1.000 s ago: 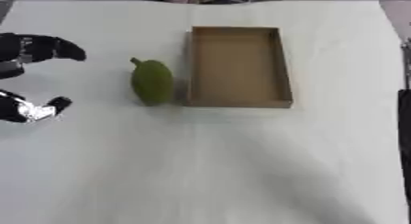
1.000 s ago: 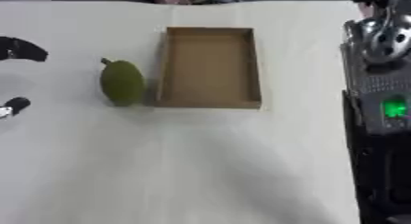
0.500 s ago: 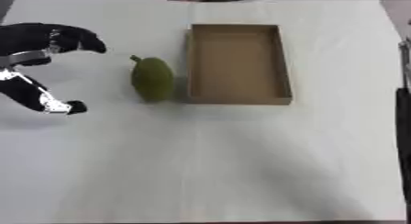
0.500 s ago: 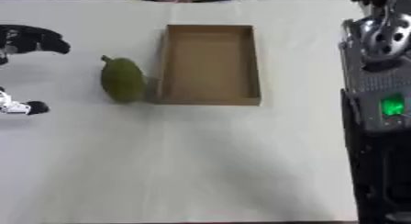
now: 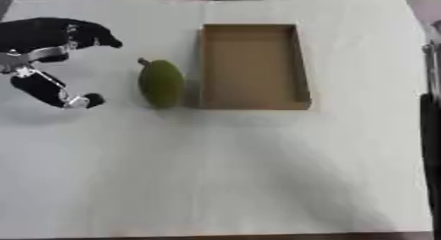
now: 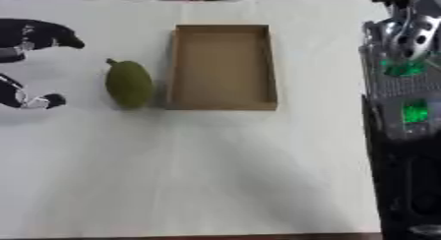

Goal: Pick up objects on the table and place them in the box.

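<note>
The left hand hangs over the white table with its fingers and thumb spread apart in a wide C, holding nothing, the gap facing the fruit. Just beyond that opening, to the hand's right and not touching it, lies the green fruit, an oval thing like a mango with a short stem at its far end, lying lengthwise on the cloth. It looks smooth and rounded, so it may roll or slip; probably fairly light and stiff enough to bear a squeeze. The best hold seems to be across its middle, fingers on the far side, thumb on the near side. Right beside the fruit, farther from the hand, stands the open cardboard box, empty. The right arm shows at the right edge; its hand is partly in sight.
</note>
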